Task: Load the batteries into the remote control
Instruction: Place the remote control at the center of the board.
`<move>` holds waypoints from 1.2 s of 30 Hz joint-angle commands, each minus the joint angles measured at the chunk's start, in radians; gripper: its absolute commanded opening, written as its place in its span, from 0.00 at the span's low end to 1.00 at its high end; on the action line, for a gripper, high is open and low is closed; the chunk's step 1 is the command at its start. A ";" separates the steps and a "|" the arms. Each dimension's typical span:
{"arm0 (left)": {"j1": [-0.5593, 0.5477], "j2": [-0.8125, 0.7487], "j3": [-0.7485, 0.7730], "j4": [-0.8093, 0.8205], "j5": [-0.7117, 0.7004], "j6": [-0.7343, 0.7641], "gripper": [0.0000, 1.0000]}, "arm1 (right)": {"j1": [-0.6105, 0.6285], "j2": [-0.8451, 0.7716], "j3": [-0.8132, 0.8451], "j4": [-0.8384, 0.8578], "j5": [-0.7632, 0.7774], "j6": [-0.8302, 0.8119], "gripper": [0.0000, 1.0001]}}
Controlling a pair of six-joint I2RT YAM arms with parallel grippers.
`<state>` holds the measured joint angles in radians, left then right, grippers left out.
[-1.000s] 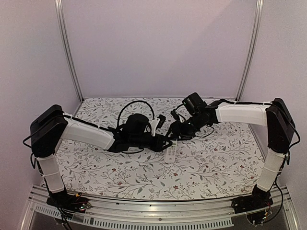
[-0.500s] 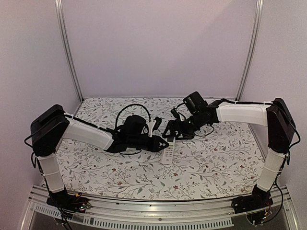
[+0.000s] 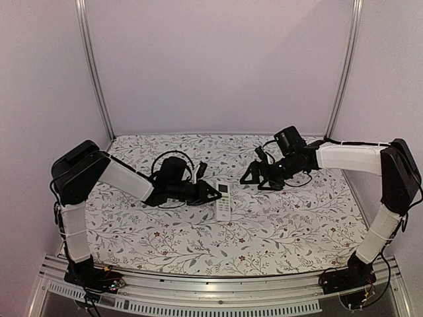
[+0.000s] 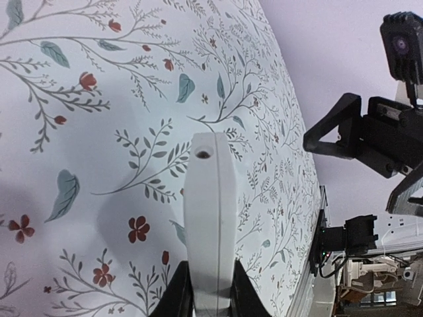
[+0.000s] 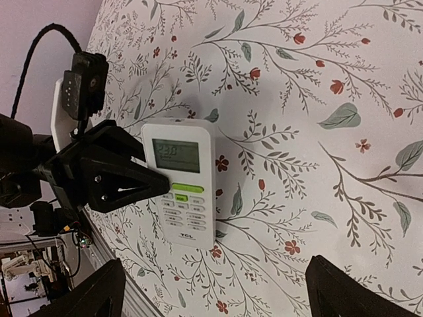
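The white remote control (image 3: 223, 201) is held up off the floral table, display window toward the far side. It also shows in the right wrist view (image 5: 182, 181) with its green button and rows of small buttons. My left gripper (image 3: 208, 193) is shut on the remote's front and back; in the left wrist view (image 4: 210, 284) the remote (image 4: 210, 218) runs edge-on between the black fingers (image 4: 173, 297). My right gripper (image 3: 254, 177) is open and empty, off to the right of the remote and above the table (image 5: 218, 297). The batteries are out of view.
The floral tablecloth (image 3: 291, 224) covers the whole table. A black cable (image 3: 173, 158) loops behind the left wrist. The right arm's gripper and camera (image 4: 370, 135) show beyond the remote in the left wrist view. The table's metal front rail (image 3: 218, 290) runs along the near edge.
The left gripper has drawn the remote a little left and away from the front edge. The right gripper has pulled back to the right, away from the remote.
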<state>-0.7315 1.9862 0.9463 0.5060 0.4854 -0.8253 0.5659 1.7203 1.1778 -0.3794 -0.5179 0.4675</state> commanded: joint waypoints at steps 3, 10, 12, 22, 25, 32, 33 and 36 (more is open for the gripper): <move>0.042 0.067 0.047 -0.074 0.087 -0.021 0.18 | 0.006 -0.028 -0.046 0.037 -0.037 -0.003 0.96; 0.067 0.086 0.093 -0.193 0.071 0.008 0.27 | 0.006 -0.017 -0.060 0.064 -0.056 0.011 0.96; 0.072 0.091 0.107 -0.222 0.066 0.015 0.30 | 0.006 -0.007 -0.062 0.076 -0.069 0.019 0.96; 0.087 0.032 0.127 -0.367 -0.017 0.093 0.51 | 0.005 0.006 -0.085 0.118 -0.102 0.039 0.97; 0.087 -0.011 0.134 -0.439 -0.074 0.142 0.62 | 0.006 -0.005 -0.090 0.120 -0.101 0.032 0.98; 0.087 -0.160 0.173 -0.635 -0.235 0.290 1.00 | 0.005 -0.081 -0.112 0.120 -0.064 -0.023 0.99; 0.087 -0.182 0.188 -0.675 -0.264 0.318 1.00 | 0.004 -0.094 -0.120 0.122 -0.056 -0.033 0.99; 0.088 -0.263 0.216 -0.763 -0.357 0.384 1.00 | -0.005 -0.158 -0.151 0.122 -0.012 -0.070 0.99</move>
<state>-0.6579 1.8328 1.1107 -0.0971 0.2802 -0.5694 0.5690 1.6573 1.0622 -0.2714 -0.5850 0.4553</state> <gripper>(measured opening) 0.994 0.988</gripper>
